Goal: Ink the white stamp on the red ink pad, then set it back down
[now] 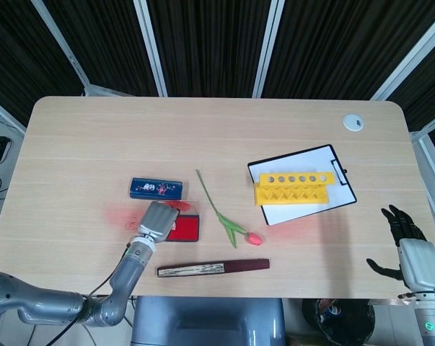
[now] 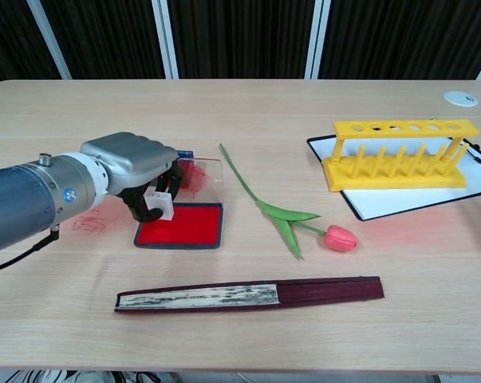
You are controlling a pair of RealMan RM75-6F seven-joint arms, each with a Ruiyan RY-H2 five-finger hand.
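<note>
My left hand [image 2: 132,163] grips the small white stamp [image 2: 159,204], holding it over the back left part of the red ink pad [image 2: 186,226]. In the chest view the stamp's base sits at or just above the red surface; contact cannot be told. From the head view the left hand [image 1: 154,220] covers the stamp and the pad's left side, with the red ink pad [image 1: 185,228] showing beside it. The pad's clear lid [image 2: 204,176] stands open behind it. My right hand [image 1: 407,244] hangs off the table's right front corner, fingers spread, holding nothing.
A blue box [image 1: 155,189] lies behind the pad. A tulip [image 2: 281,215] lies right of the pad, and a closed folding fan [image 2: 248,293] lies in front. A yellow test tube rack [image 2: 399,153] stands on a clipboard [image 2: 408,199] at the right. A white disc [image 1: 353,122] sits at the far right corner.
</note>
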